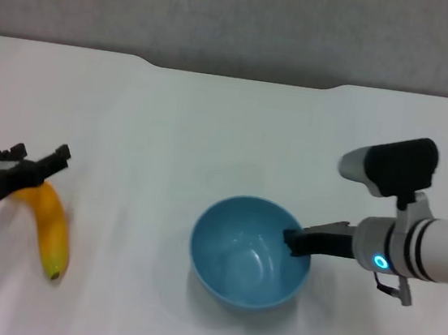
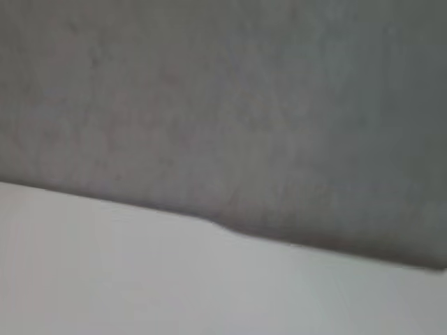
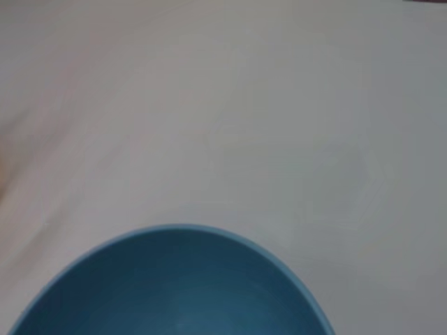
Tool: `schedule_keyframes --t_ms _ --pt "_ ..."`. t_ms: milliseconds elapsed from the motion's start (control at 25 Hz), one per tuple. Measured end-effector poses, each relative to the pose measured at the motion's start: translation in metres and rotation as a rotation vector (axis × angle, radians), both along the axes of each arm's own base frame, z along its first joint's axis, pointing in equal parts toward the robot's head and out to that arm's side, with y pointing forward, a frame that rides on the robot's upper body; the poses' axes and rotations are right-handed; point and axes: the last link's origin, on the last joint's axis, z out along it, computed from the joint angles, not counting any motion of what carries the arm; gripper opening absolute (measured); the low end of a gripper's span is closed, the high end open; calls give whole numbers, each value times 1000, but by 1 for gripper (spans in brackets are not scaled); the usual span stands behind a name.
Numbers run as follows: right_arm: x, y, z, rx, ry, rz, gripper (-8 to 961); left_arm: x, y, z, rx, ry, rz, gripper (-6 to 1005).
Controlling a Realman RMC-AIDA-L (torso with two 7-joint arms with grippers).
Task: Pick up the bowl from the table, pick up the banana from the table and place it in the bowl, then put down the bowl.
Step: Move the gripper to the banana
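Bowl (image 1: 250, 254): light blue, glossy, deep, empty, sitting on the white worktop (image 1: 213, 125) a little right of centre, toward the near side. Likely rigid and fairly light; the glaze looks slick, so a pinch on the rim wall is the sensible hold, one finger inside and one outside. A shallow bite could let it tilt or slip once lifted.

Right tool (image 1: 298, 240): reaches in from the right and sits at the bowl's right rim, dark fingers overlapping the edge. It appears closed down on the rim, though whether the bowl is off the surface cannot be told. The right wrist view shows only the bowl's far rim and bare worktop beyond.

Banana (image 1: 49, 228): yellow-orange, curved, greenish at the near tip, lying at the far left, well apart from the bowl. Judged soft and bruisable, skin somewhat smooth; best taken across the thick middle with modest force. It is about as long as the bowl is wide, so it should rest slanted inside.

Left tool (image 1: 24, 163): over the banana's far end, touching or just above it; it is wide open.

Worktop: plain, flat, matte, with a shallow notch in its far edge. Grey wall (image 1: 243, 14) behind.
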Motion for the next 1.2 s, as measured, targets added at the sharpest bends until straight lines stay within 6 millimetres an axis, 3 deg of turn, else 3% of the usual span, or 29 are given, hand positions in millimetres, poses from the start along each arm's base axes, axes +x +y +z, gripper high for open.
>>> schedule_keyframes --t_ms 320,520,960,1200 --pt "0 0 8 27 25 11 43 9 -2 19 34 -56 47 892" --pt "5 -3 11 36 29 -4 45 33 3 7 -11 54 107 890" --pt "5 -2 13 45 33 -4 50 80 -11 -14 69 425 229 885" --pt "4 -1 13 45 34 0 52 98 -12 -34 -135 436 347 883"
